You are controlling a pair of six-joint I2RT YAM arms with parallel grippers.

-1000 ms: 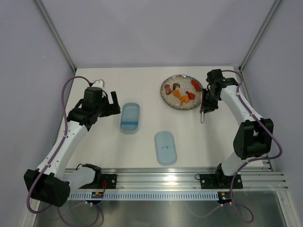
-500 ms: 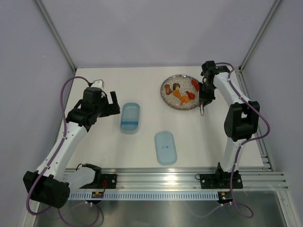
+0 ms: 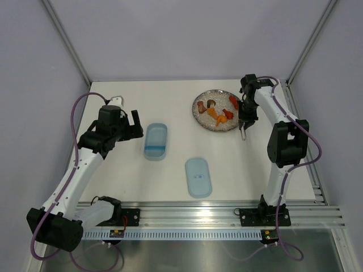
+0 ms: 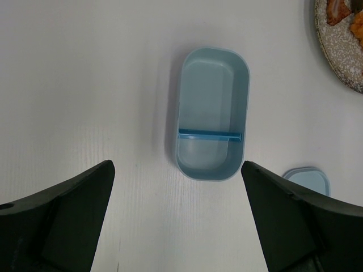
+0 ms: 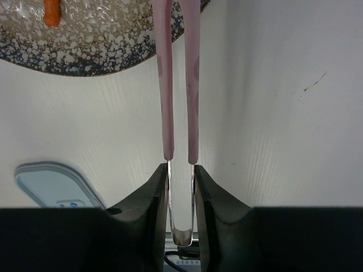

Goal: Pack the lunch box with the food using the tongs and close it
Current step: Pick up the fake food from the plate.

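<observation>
The pale-blue lunch box [image 3: 156, 141] stands open on the table, left of centre, with a divider across it and nothing inside [image 4: 210, 113]. Its lid [image 3: 198, 177] lies apart, nearer the arms. The food [image 3: 218, 112], several orange, red and brown pieces, sits on a grey speckled plate [image 3: 199, 118]. My right gripper [image 3: 245, 118] is shut on the tongs [image 5: 165, 85] at their metal bend, just right of the plate. Their pink arms reach over the plate's rim [image 5: 85, 56], tips out of view. My left gripper [image 3: 136, 126] hangs open just left of the box, holding nothing.
An orange piece [image 5: 51, 14] lies on the plate near the tongs. The lid's corner [image 5: 54, 184] shows at the lower left of the right wrist view. Metal frame posts and grey walls enclose the table on three sides.
My right arm has moved only a little with the tongs, staying close to the plate's right edge. The left arm has barely moved.
</observation>
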